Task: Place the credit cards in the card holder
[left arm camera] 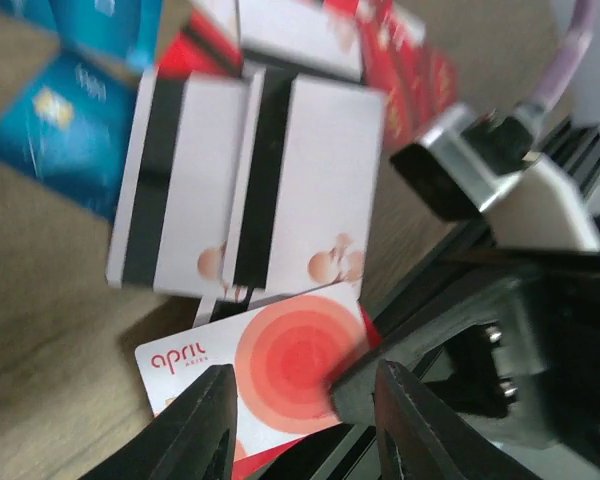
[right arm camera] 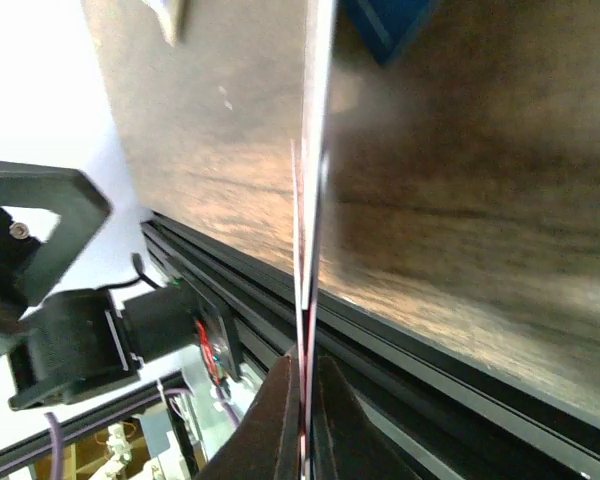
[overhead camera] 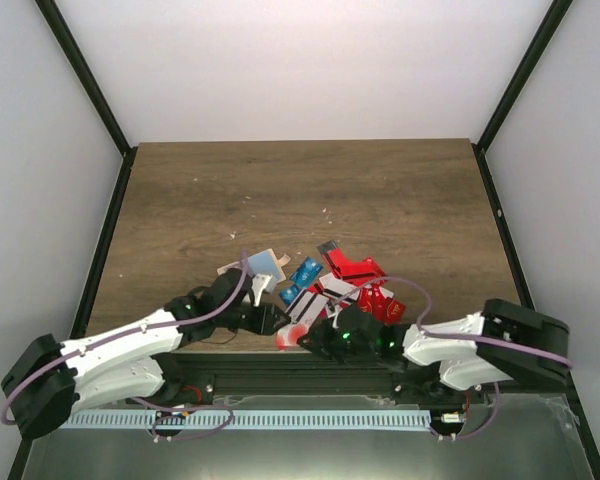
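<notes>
Overhead, both arms meet at the counter's (overhead camera: 280, 190) near edge, at the heap of credit cards (overhead camera: 352, 275); the tan card holder (overhead camera: 263, 265), seemingly, lies just left of it.

Left wrist: the left hand (left arm camera: 300, 430) is spread, straddling a red-circle card (left arm camera: 280, 360).

Right wrist: the right hand (right arm camera: 302, 400) pinches that card edge-on. It may have 2 cards, and a thin grip could let one slip off the counter.

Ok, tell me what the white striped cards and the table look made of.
The white striped cards look like thin stiff plastic, smooth with slight sheen; the black band suggests a magnetic stripe. The table looks like wood or wood-look laminate, matte brown with visible grain; which is unclear.
</notes>
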You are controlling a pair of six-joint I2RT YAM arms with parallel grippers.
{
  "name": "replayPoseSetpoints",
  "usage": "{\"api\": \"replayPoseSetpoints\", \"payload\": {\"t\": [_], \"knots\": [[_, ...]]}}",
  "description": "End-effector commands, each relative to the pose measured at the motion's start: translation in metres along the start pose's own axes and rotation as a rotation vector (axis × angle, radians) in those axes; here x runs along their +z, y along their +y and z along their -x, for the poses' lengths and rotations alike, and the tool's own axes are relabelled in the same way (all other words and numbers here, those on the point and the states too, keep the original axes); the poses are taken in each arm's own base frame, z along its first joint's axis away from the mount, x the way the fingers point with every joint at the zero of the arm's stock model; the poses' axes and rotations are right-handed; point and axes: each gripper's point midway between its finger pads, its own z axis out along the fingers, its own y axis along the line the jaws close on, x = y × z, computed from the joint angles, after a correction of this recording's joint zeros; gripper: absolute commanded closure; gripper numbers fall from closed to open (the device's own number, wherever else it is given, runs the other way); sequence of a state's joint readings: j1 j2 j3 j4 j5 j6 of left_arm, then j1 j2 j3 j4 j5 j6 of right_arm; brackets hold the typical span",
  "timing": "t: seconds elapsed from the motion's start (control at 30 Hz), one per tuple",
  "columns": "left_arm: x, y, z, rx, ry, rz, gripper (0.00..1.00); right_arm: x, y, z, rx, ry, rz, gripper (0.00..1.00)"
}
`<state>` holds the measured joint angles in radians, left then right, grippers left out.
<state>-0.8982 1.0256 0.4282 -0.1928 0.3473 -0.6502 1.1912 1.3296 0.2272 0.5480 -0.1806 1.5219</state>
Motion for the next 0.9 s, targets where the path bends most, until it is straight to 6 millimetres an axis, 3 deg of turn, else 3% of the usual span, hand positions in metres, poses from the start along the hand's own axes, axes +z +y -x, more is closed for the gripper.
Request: {"api": "replayPoseSetpoints", "payload": {"t": [0.0, 0.3, 0.63, 0.87], "knots": [[-0.019, -0.002, 0.031, -0.013, -0.108, 0.081, 0.59, -0.018, 0.0, 0.026, -0.036, -0.096, -0.026, 0.99], [-0.049, -0.026, 0.073, -0.018, -0.238, -0.005, 0.56, -0.056, 0.041, 0.055, -0.168, -0.181, 0.13, 0.99], [-0.055, -0.057, 0.071, -0.026, -0.243, -0.33, 0.55, -0.09, 0.078, 0.063, -0.298, -0.262, 0.273, 0.99], [-0.05, -0.062, 0.072, -0.042, -0.225, -0.386, 0.56, -0.099, 0.089, 0.063, -0.325, -0.28, 0.328, 0.99]]}}
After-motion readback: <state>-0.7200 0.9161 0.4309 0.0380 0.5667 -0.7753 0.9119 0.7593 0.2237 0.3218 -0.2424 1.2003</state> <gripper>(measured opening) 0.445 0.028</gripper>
